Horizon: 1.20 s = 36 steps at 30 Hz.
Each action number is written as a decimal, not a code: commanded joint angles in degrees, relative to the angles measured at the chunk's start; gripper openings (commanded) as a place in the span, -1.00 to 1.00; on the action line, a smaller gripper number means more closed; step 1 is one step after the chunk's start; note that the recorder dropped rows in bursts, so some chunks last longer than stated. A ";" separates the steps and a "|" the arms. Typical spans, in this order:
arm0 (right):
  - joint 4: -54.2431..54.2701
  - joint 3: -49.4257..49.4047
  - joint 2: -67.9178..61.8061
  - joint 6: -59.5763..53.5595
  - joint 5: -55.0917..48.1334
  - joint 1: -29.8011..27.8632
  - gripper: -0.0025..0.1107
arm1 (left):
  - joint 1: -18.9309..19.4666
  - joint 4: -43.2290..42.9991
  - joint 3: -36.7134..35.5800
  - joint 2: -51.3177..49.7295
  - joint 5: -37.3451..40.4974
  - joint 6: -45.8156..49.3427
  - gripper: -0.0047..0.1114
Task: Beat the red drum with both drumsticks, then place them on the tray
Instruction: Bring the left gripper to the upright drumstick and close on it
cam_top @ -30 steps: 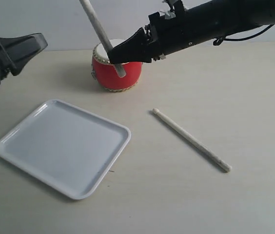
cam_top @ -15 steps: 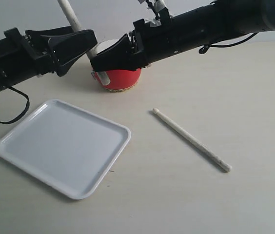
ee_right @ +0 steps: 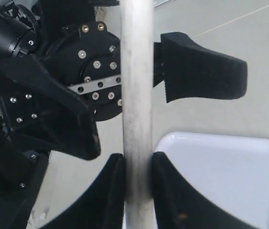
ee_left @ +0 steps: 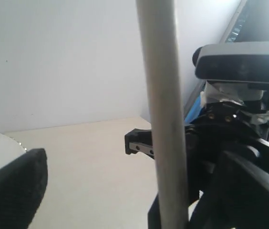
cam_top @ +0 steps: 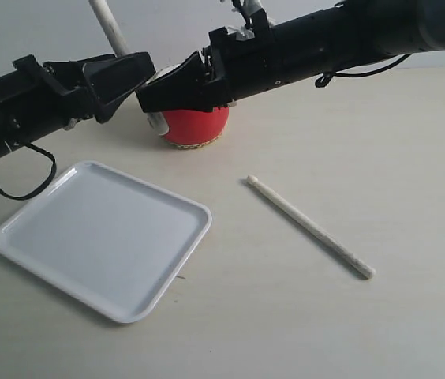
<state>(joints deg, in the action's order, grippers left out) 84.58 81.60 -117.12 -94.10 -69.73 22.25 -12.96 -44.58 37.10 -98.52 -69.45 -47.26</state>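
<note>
The red drum (cam_top: 199, 126) stands at the back of the table, its top mostly hidden behind my right arm. My right gripper (cam_top: 150, 96) (ee_right: 137, 162) is shut on one drumstick (cam_top: 110, 25) (ee_right: 137, 86), which rises steeply up and to the left. My left gripper (cam_top: 136, 75) (ee_left: 132, 160) is open, and that drumstick (ee_left: 163, 109) passes between its spread fingers (ee_right: 201, 78) without either touching it. The other drumstick (cam_top: 309, 227) lies loose on the table to the right. The white tray (cam_top: 49, 201) (ee_right: 249, 152) sits front left with nothing in it.
Both arms meet just left of the drum, above the tray's far edge. Bare beige tabletop (cam_top: 380, 142) stretches around the loose stick on the right. A pale wall (ee_left: 67, 57) closes the back.
My left gripper has come in from the left edge and now straddles the held drumstick. My right gripper has carried that stick leftward, off the drum's top.
</note>
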 commanded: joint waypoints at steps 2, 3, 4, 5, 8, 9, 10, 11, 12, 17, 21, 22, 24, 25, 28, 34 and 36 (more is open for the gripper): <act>1.25 -0.22 0.27 -0.37 -0.23 0.12 -0.96 | -0.29 0.92 0.28 -0.08 -0.52 -1.03 0.58; 1.25 -0.22 0.27 -0.37 -0.23 0.12 -0.96 | -0.29 0.78 0.28 -0.08 -0.52 -1.13 0.51; 1.25 -0.22 0.27 -0.37 -0.23 0.12 -0.96 | -0.29 0.46 0.31 -0.08 -0.52 -1.13 0.32; 1.25 -0.22 0.27 -0.35 -0.23 0.12 -0.96 | -0.29 0.19 0.31 -0.08 -0.52 -1.13 0.20; 1.11 -0.22 0.27 -0.35 -0.23 0.12 -0.96 | -0.29 -0.06 0.31 -0.08 -0.52 -1.13 -0.30; 0.96 -0.22 0.27 -0.35 -0.23 0.12 -0.96 | -0.29 -0.09 0.31 -0.08 -0.52 -1.13 -0.34; 0.75 -0.22 0.27 -0.35 -0.23 0.12 -0.96 | -0.29 -0.20 0.31 -0.08 -0.52 -1.13 -0.36; 0.75 -0.22 0.27 -0.35 -0.23 0.12 -0.96 | -0.29 -0.20 0.31 -0.08 -0.52 -1.13 -0.36; 0.75 -0.22 0.27 -0.35 -0.23 0.12 -0.96 | -0.29 -0.32 0.31 -0.08 -0.52 -1.13 -0.35; 0.75 -0.22 0.27 -0.35 -0.23 0.12 -0.96 | -0.29 -0.54 0.31 -0.08 -0.52 -1.13 -0.24; 0.75 -0.22 0.27 -0.35 -0.23 0.12 -0.96 | -0.29 -0.63 0.31 -0.08 -0.52 -1.13 -0.12; 0.75 -0.22 0.27 -0.35 -0.23 0.12 -0.96 | -0.29 -0.63 0.31 -0.08 -0.52 -1.65 -0.05; 0.75 -0.22 0.27 -0.35 -0.23 0.12 -0.96 | -0.29 -0.63 0.31 -0.08 -0.52 -2.79 0.02; 0.64 -0.22 0.27 -0.35 -0.23 0.28 -0.96 | -0.29 -0.63 0.31 -0.08 -0.52 -2.78 0.02; 0.64 -0.22 0.27 -0.35 -0.23 0.96 -0.96 | -0.29 -0.18 0.41 -0.08 -0.52 -2.81 0.02; 0.53 -0.22 0.27 -0.35 -0.23 1.07 -0.96 | -0.29 -0.18 0.41 -0.08 -0.52 -2.92 -0.33; 0.53 -0.22 0.27 -0.35 -0.23 1.07 -0.96 | -0.29 -0.18 0.41 -0.08 -0.52 -2.92 -0.71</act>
<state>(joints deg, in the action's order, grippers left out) 84.46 81.60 -117.12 -94.10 -68.50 23.29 -13.28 -46.36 37.19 -98.65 -70.95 -49.86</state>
